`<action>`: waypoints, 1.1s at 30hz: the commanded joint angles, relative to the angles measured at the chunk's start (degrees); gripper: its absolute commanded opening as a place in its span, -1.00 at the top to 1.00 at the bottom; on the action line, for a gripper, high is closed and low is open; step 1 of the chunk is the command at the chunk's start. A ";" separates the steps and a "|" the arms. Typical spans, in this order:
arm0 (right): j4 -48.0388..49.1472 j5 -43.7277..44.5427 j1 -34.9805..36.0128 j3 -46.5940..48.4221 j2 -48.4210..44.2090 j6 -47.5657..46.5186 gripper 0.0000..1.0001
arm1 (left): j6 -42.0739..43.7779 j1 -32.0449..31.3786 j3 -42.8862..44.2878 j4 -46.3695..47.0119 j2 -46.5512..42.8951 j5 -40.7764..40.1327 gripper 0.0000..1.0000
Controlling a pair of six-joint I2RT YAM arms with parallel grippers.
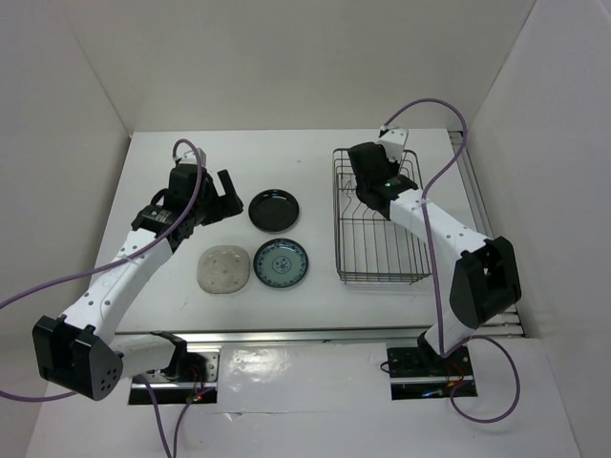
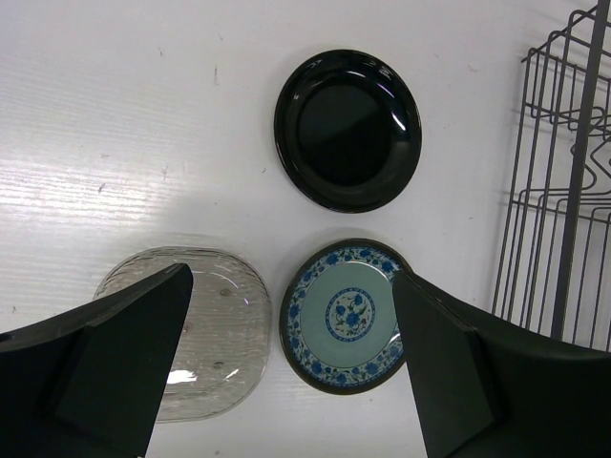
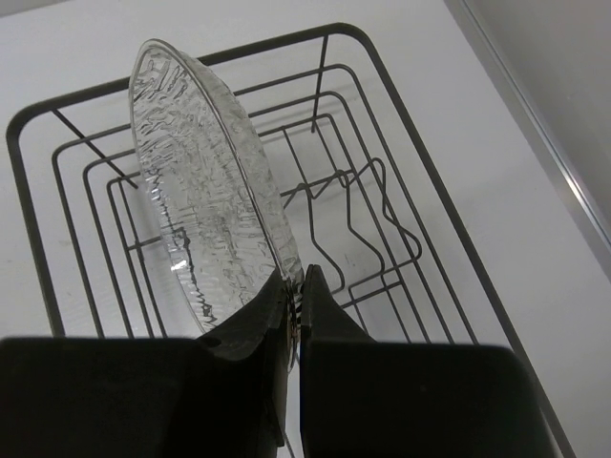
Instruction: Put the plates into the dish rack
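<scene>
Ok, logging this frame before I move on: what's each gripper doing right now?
Left gripper: open, holding nothing.
Right gripper: shut on the clear plate, over the dish rack.

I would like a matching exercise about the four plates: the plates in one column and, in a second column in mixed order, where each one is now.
Plates:
1. black plate
2. blue plate
3. clear plate
4. beige plate

Places:
A. pinched on edge by the right tool, over the rack
B. lying flat, near row, on the side away from the rack
C. lying flat, alone in the far row
D. lying flat, near row, on the rack's side

Pairs: 1-C, 2-D, 3-A, 4-B
</scene>
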 commanded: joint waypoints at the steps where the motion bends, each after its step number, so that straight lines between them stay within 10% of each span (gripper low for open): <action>1: 0.28 4.78 1.19 3.76 -0.65 1.80 1.00 | -0.44 0.10 2.41 0.59 -0.90 0.09 -1.00; 29: 0.28 3.91 4.08 4.38 5.68 2.86 1.00 | -0.44 0.62 2.41 0.59 -0.90 0.62 -1.00; 33: 0.28 3.91 4.61 3.85 6.82 3.38 0.70 | -0.44 0.62 2.41 0.59 -0.90 0.62 -1.00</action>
